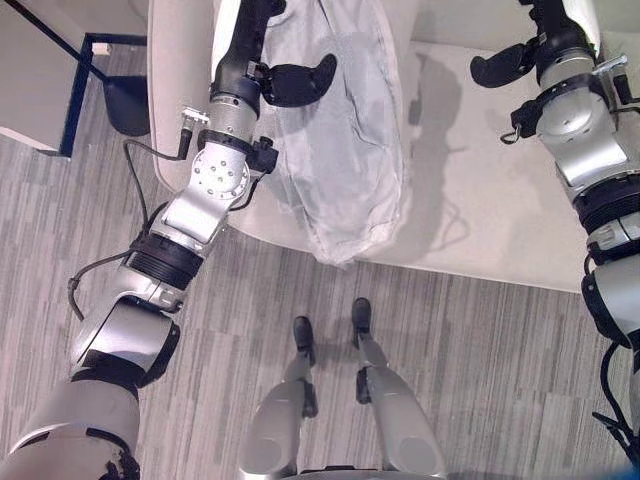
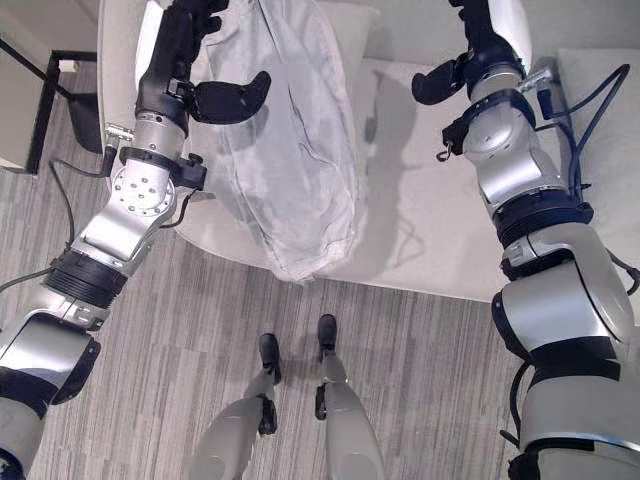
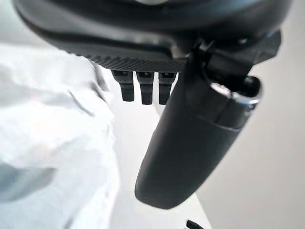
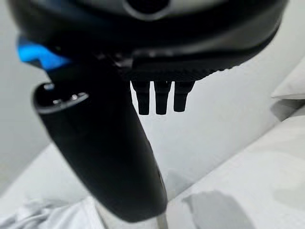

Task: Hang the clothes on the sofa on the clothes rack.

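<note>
Garment (image 1: 335,150) lengthwise across sofa (image 1: 500,190) seat

A living room is showing here: a cream sofa (image 1: 480,200) is sitting on grey wood-look flooring (image 1: 480,360), a dark-framed stand (image 1: 85,70) standing at ten o'clock.

**Count of things in view**

One white garment (image 1: 335,150), lying over the sofa's front edge. One pale sofa (image 1: 500,200). One dark-framed stand (image 1: 75,90) on the floor at the robot's left. Two robot hands: left hand (image 1: 295,82), right hand (image 1: 500,65), both above the sofa.
</note>
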Tool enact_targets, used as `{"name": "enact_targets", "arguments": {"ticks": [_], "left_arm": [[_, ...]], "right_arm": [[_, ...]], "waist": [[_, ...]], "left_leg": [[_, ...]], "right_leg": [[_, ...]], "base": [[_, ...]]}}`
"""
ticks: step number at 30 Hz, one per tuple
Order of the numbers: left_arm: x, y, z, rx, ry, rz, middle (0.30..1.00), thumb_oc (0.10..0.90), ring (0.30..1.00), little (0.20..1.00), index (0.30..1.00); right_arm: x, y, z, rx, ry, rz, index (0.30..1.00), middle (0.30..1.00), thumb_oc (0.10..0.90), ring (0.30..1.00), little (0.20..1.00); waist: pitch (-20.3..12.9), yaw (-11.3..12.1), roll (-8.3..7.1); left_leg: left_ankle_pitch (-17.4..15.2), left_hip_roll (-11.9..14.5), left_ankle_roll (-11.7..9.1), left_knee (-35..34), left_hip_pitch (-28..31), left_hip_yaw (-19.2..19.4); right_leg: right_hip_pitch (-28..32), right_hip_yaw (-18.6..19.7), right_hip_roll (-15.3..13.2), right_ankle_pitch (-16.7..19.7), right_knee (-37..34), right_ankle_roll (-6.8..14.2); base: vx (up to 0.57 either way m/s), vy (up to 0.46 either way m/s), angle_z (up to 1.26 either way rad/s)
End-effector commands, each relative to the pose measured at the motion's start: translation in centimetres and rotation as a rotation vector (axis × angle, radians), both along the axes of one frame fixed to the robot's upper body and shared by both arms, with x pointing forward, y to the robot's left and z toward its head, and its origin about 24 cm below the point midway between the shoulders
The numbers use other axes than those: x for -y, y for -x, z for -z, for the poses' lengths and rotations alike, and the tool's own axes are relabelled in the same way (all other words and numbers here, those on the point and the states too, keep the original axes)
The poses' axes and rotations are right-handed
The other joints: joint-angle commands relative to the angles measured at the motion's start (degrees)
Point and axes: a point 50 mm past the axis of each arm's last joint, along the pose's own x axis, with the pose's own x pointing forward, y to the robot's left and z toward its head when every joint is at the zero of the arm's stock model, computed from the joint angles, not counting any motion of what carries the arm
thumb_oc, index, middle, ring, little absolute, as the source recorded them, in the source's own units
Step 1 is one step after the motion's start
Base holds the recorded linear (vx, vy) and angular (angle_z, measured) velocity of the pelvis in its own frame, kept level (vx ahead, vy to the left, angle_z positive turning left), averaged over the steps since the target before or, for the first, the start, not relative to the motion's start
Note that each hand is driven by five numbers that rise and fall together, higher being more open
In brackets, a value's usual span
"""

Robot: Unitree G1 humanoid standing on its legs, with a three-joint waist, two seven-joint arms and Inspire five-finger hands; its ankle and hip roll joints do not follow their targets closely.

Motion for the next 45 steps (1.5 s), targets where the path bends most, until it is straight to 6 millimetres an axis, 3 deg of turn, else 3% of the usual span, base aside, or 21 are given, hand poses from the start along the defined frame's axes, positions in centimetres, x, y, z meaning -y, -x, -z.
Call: {"name": "enact_targets", "arguments": {"ticks": [1,4,12,19,30,36,43,45], "left_arm": [[-0.4,2.5,-2.4,0.218,-0.001,0.024,0.9,0.8,0.9,0.9,0.9],[-1.0,3.2,-2.5,0.246,-0.023,0.008,0.9,0.8,0.9,0.9,0.9],[-4.0,5.1,0.4,0.198,-0.021,-0.003,0.9,0.8,0.9,0.9,0.9],[-5.3,7.0,1.0,0.217,-0.006,0.01,0.9,0.8,0.9,0.9,0.9],[-5.1,8.2,2.0,0.214,0.0,0.052,0.9,0.8,0.9,0.9,0.9],[-4.7,8.5,2.5,0.199,-0.006,0.087,0.9,0.8,0.9,0.9,0.9],[-4.9,9.2,1.8,0.223,0.001,0.105,0.9,0.8,0.9,0.9,0.9],[-4.9,9.3,1.8,0.224,0.001,0.11,0.9,0.8,0.9,0.9,0.9]], "right_arm": [[-1.7,1.5,-5.8,0.211,0.028,-0.057,0.9,0.9,0.8,0.9,0.9],[-1.5,1.8,-6.6,0.222,0.049,-0.05,0.9,0.9,0.8,0.9,0.9],[0.4,2.5,-7.4,0.209,0.076,-0.001,0.9,0.9,0.8,0.9,0.9],[2.8,3.2,-7.8,0.199,0.054,0.068,0.9,0.9,0.8,0.9,0.9],[2.7,4.1,-9.0,0.237,0.099,0.047,0.9,0.9,0.8,0.9,0.9],[4.4,5.0,-9.7,0.245,0.126,0.132,0.9,0.9,0.8,0.9,0.9],[7.7,5.1,-8.0,0.115,0.081,0.244,0.9,0.9,0.8,0.9,0.9],[8.1,5.0,-7.5,0.088,0.056,0.239,0.836,0.836,0.758,0.836,0.836]], "waist": [[-6.7,2.3,-1.51],[-6.9,3.3,-1.06],[-7.4,7.1,1.3],[-7.7,10.3,3.29],[-8.0,12.4,4.09],[-7.4,13.3,4.37],[-6.7,15.0,5.06],[-6.6,15.4,5.21]], "left_leg": [[-2.5,1.8,-5.7,0.1,-0.6,-2.5],[-2.5,1.5,-5.9,0.1,-0.8,-2.9],[-1.7,0.4,-6.7,0.1,-1.1,-5.5],[-0.7,-0.7,-7.3,0.1,-2.8,-8.0],[-0.3,-1.9,-7.7,0.1,-4.7,-10.2],[-0.3,-2.6,-7.9,0.1,-5.1,-11.5],[0.3,-2.8,-8.2,0.1,-6.1,-12.4],[0.4,-2.9,-8.2,0.1,-6.3,-12.5]], "right_leg": [[3.8,2.1,-5.7,-5.5,0.2,7.8],[3.8,1.7,-5.9,-5.7,0.2,7.7],[5.2,-0.7,-6.9,-6.6,0.2,7.4],[5.0,-3.0,-7.5,-6.9,0.2,7.7],[5.2,-5.4,-8.6,-7.6,0.2,7.8],[5.9,-6.7,-9.2,-7.8,0.2,7.6],[5.5,-7.0,-9.3,-8.1,0.2,7.7],[5.3,-7.1,-9.3,-8.1,0.2,7.7]], "base": [[0.09,-0.014,0.11],[0.07,-0.019,0.12],[0.06,-0.028,0.2],[0.02,-0.019,0.28],[0.03,-0.005,0.14],[0.03,-0.012,0.15],[0.0,-0.013,0.06],[0.0,-0.008,0.04]]}}
